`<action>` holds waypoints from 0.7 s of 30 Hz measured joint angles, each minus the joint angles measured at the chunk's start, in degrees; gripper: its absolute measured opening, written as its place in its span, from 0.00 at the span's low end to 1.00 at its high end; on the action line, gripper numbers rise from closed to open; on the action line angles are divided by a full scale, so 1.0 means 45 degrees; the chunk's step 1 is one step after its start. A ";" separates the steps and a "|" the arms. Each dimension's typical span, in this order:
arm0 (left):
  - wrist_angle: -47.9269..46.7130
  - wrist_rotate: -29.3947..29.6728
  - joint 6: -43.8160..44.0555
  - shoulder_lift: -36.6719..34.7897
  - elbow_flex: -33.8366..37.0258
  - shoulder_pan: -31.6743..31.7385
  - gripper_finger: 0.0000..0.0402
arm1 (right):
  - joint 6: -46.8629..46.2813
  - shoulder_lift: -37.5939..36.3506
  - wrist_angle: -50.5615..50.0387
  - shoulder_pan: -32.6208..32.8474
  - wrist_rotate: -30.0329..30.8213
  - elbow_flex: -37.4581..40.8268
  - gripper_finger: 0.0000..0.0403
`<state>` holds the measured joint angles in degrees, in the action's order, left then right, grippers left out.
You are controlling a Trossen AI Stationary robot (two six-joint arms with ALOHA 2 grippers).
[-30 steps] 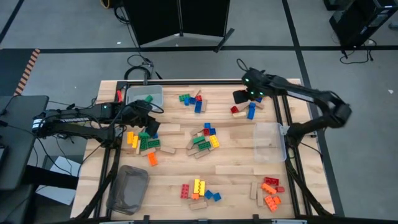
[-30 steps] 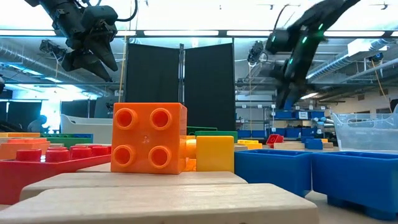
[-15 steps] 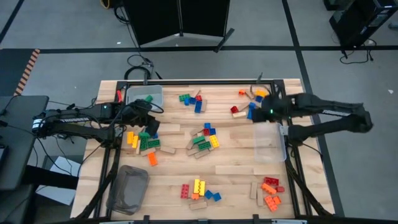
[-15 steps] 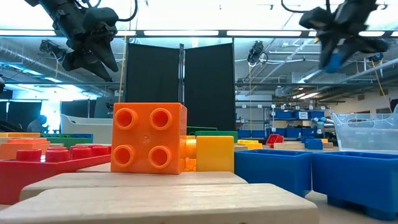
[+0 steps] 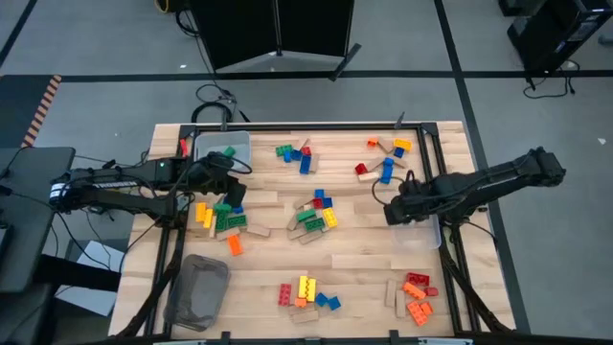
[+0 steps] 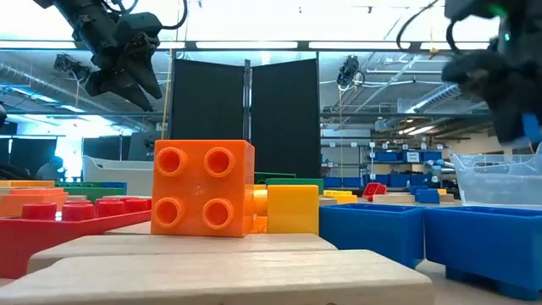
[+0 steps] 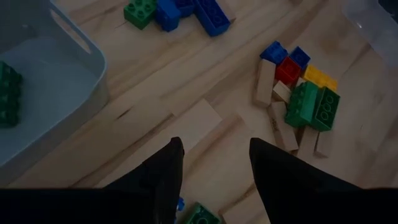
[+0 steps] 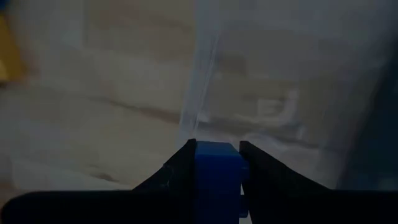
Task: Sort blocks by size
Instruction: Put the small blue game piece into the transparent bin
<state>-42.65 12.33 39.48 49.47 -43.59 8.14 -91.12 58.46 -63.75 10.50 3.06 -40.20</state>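
— Above the clear bin [image 5: 416, 218], at about four o'clock on the desk [image 5: 364, 264], a blue block [image 8: 217, 168] is clamped in the right tool [image 8: 214, 163].

— It is best lowered inside the rim before release; the left tool [image 7: 211, 163], half-open and empty, is parked at nine o'clock.

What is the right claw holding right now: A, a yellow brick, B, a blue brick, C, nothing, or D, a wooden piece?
B: in the right wrist view a blue brick sits clamped in the right claw, above the clear bin.
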 joint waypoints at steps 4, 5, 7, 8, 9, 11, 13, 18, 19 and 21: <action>0.0005 0.0002 -0.1209 0.0000 0.0000 0.0000 0.48 | 0.1230 0.0035 0.0980 -0.0024 -0.0578 0.1136 0.27; 0.0005 0.0011 -0.1559 0.0000 0.0000 0.0000 0.48 | 0.1672 0.0039 0.1067 -0.0024 -0.0660 0.1316 0.27; 0.0058 0.0016 -0.2089 0.0000 0.0000 0.0000 0.48 | 0.2422 0.0043 0.1063 -0.0024 -0.0698 0.1547 0.27; 0.0186 0.0017 -0.2240 0.0000 0.0000 0.0000 0.48 | 0.2869 0.0034 0.1171 -0.0024 -0.0698 0.1596 0.27; 0.0361 0.0021 -0.2393 0.0000 0.0000 0.0000 0.48 | 0.3312 0.0031 0.1271 -0.0024 -0.0694 0.1598 0.28; 0.0660 0.0021 -0.2436 -0.0005 0.0000 0.0000 0.48 | 0.4000 0.0037 0.1288 -0.0034 -0.0644 0.1601 0.30; 0.0924 0.0058 -0.2436 0.0000 0.0000 0.0000 0.48 | 0.4638 0.0048 0.1292 -0.0029 -0.0645 0.1607 0.32; 0.1392 0.0130 -0.2436 0.0000 0.0000 0.0000 0.48 | 0.5932 0.0048 0.1173 -0.0029 -0.0688 0.1607 0.37; 0.1411 0.0135 -0.2436 0.0000 0.0000 0.0000 0.48 | 0.6097 0.0048 0.1101 -0.0034 -0.0688 0.1607 0.37; 0.1535 0.0147 -0.2436 0.0000 0.0000 0.0000 0.48 | 0.6400 0.0048 0.1078 -0.0034 -0.0688 0.1607 0.38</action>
<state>-35.75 12.99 28.51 49.47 -43.59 8.14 -62.32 58.67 -58.89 10.35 -0.03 -32.97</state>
